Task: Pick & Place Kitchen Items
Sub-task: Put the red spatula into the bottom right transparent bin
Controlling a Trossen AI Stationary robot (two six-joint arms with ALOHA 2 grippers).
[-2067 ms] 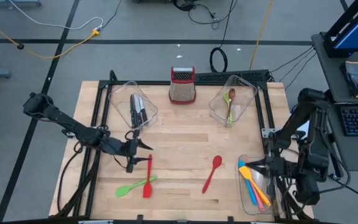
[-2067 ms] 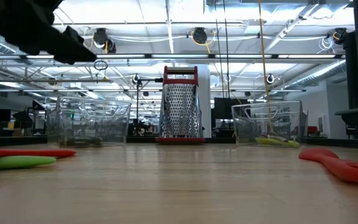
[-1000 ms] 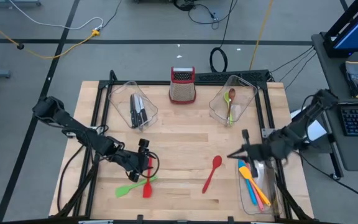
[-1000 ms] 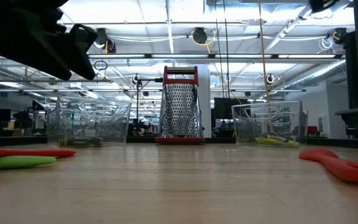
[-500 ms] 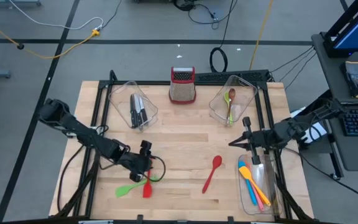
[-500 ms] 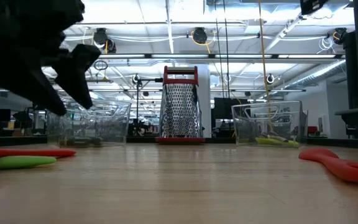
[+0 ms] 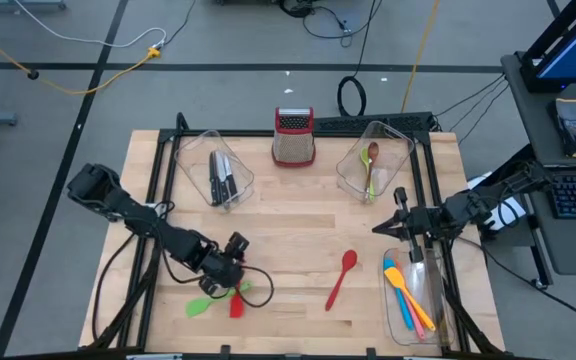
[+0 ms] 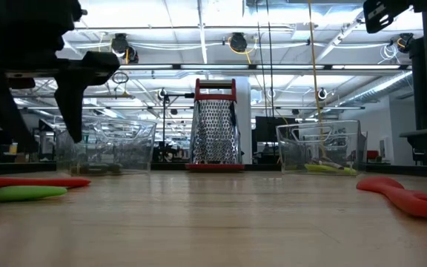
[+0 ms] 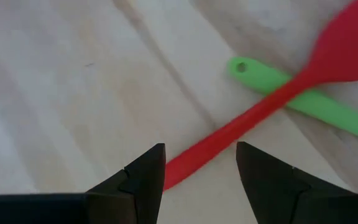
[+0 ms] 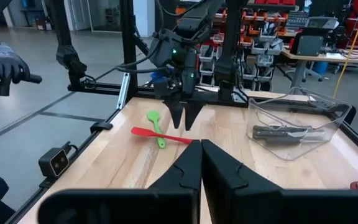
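Right now your left gripper (image 9: 201,165) hangs with jaws apart, straddling the handle of the red spatula (image 9: 272,106), which lies across the green spatula (image 9: 316,106). Expect it light, slick, slightly flexible; pinch mid-handle. Your right gripper (image 7: 376,228), jaws together, waits well apart.

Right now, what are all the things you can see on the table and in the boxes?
red spatula: 1, red, front left, crossing over the green spatula
green spatula: 1, green, front left, under the red spatula
red spoon: 1, red, alone at front middle
knives: a few, black handles, in the back-left bin
spoons: green and brown, in the back-right bin
spatulas: several, orange, blue, yellow, pink, in the front-right bin
grater: 1, metal with red top, back middle
table: 1, light wood
left gripper: jaws open, straddling the red spatula's handle
right gripper: jaws shut, raised above the front-right bin
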